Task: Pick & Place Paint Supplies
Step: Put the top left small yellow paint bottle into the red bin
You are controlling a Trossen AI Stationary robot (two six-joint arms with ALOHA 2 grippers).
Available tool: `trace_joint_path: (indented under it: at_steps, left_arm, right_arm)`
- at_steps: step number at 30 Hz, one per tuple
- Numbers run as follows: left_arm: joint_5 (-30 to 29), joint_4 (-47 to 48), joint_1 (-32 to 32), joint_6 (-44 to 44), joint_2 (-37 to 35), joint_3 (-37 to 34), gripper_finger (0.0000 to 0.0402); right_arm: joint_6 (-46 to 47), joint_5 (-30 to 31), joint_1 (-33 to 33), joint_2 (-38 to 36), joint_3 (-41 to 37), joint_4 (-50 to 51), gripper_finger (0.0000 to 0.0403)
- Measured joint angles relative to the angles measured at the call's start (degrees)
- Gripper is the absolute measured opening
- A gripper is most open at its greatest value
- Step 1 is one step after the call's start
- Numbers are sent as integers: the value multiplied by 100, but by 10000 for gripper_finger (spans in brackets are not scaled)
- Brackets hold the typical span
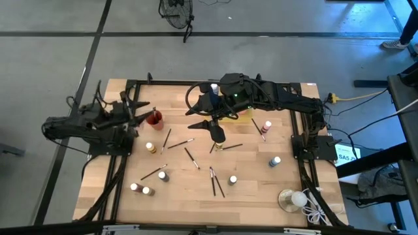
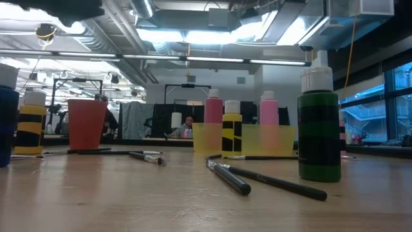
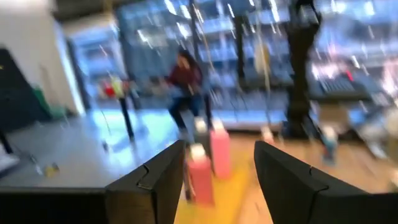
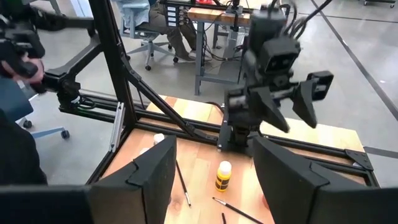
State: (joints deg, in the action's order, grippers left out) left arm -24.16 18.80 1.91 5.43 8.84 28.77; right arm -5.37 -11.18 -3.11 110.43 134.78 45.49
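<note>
The wooden surface [image 1: 248,163] carries both dark arms: the right arm reaches in over its far middle, and the left arm moves at the left edge. The right tool [image 1: 219,132] hangs above the middle with its fingers [image 4: 152,171] spread and nothing between them; in its wrist view a yellow bottle [image 4: 222,176] stands just ahead of it, with a brush [image 4: 182,184] lying beside. The left tool [image 1: 136,111] sits raised at the left rim with its fingers [image 3: 161,180] parted and empty. A red cup [image 1: 155,119] stands just beside the left tool. Just beyond the right tool lies a yellow tray [image 2: 244,138] holding two pink bottles [image 2: 214,109]. Other white-capped bottles [image 1: 275,160] stand scattered, nearer than the right tool and to its sides. Thin dark brushes [image 1: 215,183] lie loose below and beside the right tool, one pair crossed. A clear dish [image 1: 287,199] with a white ball sits well apart at the near right corner.
</note>
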Motion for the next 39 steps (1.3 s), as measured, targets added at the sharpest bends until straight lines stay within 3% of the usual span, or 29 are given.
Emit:
trace_joint_path:
  at_steps: [4, 8, 12, 14, 18, 26, 31, 36, 39]
  left_arm:
    - [489, 1971, -1, -536, 760, 1296, 187]
    - [1637, 3294, -2, -931, 1562, 2171, 183]
    - [2892, 4228, -2, -1057, 2173, 2392, 183]
    - [3231, 4616, 2, -1234, 2422, 2390, 185]
    - [3178, 5208, -2, -1426, 2862, 2390, 187]
    - [2887, 5235, -2, -1430, 3237, 2390, 187]
    - [2902, 5235, -2, -1269, 3252, 2390, 223]
    - [2881, 5243, -2, -1182, 3252, 2390, 268]
    - [2934, 5204, -2, -1690, 3252, 2390, 276]
  right_arm:
    - [-2, 2, -60, 0, 0, 31, 213]
    - [0, 2, -149, 0, 0, 124, 213]
    - [53, 2, -278, 0, 0, 114, 213]
    - [106, 2, -377, 0, 0, 111, 213]
    - [199, 2, -606, 0, 0, 224, 213]
    - [282, 286, -990, 0, 0, 271, 213]
    - [302, 697, -1093, 3, 0, 298, 213]
    - [426, 690, -1093, 101, -2, 183, 213]
    - [866, 686, -1093, 122, -2, 164, 213]
